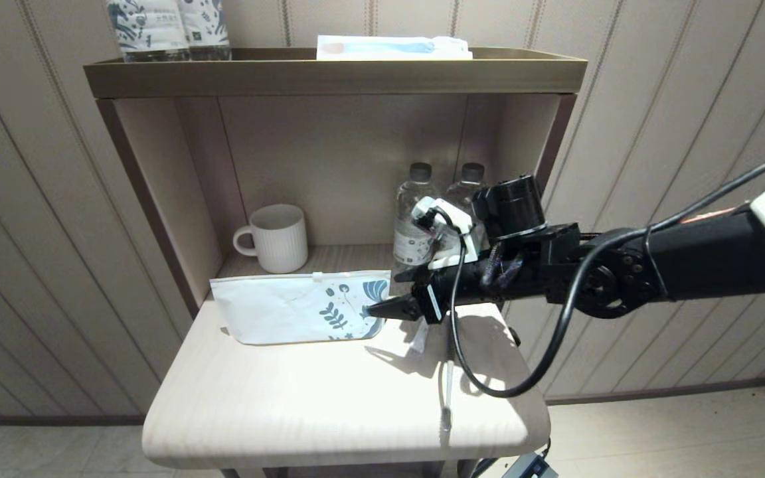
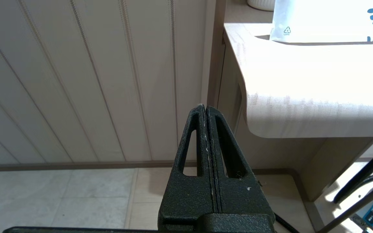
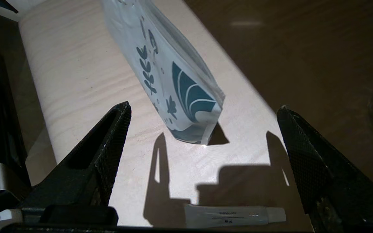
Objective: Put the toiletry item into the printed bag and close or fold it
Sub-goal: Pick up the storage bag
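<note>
The printed bag (image 1: pixel 296 309) stands upright across the back of the table, its blue leaf print at the end towards the right arm; it also shows in the wrist views (image 2: pixel 319 22) (image 3: pixel 173 71). My right gripper (image 1: pixel 382 309) (image 3: pixel 204 107) hovers just off that printed end, open wide with nothing between its fingers. The toiletry item, a slim pale toothbrush (image 1: pixel 447 393), lies on the table near the front right edge, under the arm's cable. My left gripper (image 2: pixel 205 108) is shut and empty, low beside the table's left front corner.
A small white tube (image 3: pixel 235 216) lies on the table (image 1: pixel 303 398) under the right gripper. A ribbed mug (image 1: pixel 278 238) and two water bottles (image 1: pixel 416 219) stand in the alcove behind. The top shelf holds patterned bottles (image 1: pixel 157 26) and a flat packet (image 1: pixel 392 48).
</note>
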Available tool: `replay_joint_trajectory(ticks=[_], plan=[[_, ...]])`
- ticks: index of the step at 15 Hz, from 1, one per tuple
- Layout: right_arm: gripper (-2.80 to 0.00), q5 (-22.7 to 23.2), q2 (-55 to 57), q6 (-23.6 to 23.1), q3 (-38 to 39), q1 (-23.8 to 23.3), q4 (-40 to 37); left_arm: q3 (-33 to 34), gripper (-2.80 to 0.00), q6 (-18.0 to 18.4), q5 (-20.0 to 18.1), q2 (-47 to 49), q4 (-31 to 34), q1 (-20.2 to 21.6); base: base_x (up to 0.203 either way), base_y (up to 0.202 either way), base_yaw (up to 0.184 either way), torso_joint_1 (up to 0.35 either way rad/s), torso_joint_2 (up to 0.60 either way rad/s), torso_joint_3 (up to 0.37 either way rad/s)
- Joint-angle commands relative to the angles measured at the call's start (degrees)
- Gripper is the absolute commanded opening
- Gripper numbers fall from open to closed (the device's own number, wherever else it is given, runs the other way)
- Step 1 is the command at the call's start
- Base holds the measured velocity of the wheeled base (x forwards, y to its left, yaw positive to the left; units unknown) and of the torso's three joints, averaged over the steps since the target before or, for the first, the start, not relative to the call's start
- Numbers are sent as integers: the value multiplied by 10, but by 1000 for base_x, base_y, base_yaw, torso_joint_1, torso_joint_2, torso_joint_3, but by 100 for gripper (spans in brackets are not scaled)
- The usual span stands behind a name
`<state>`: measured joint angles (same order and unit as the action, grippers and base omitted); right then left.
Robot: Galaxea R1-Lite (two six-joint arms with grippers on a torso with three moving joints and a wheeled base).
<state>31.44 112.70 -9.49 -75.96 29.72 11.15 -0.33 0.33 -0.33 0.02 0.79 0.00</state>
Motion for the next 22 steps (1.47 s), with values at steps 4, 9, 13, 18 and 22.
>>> replay_joint_trajectory(ticks=[4,9,13,18,22], plan=[[0,19,80,-5,-71,-3,-1,0,-280,0,0,0,0,0,0,0,0,0,0,0],[0,52,105,-6,-103,19,-4,1,-280,0,0,0,0,0,0,0,0,0,0,0],[0,51,107,-8,-123,30,-21,0,-280,0,0,0,0,0,0,0,0,0,0,0],[-280,49,110,-13,-125,29,-22,0,-280,0,0,0,0,0,0,0,0,0,0,0],[-280,49,104,-14,-119,30,-21,1,-280,0,0,0,0,0,0,0,0,0,0,0]])
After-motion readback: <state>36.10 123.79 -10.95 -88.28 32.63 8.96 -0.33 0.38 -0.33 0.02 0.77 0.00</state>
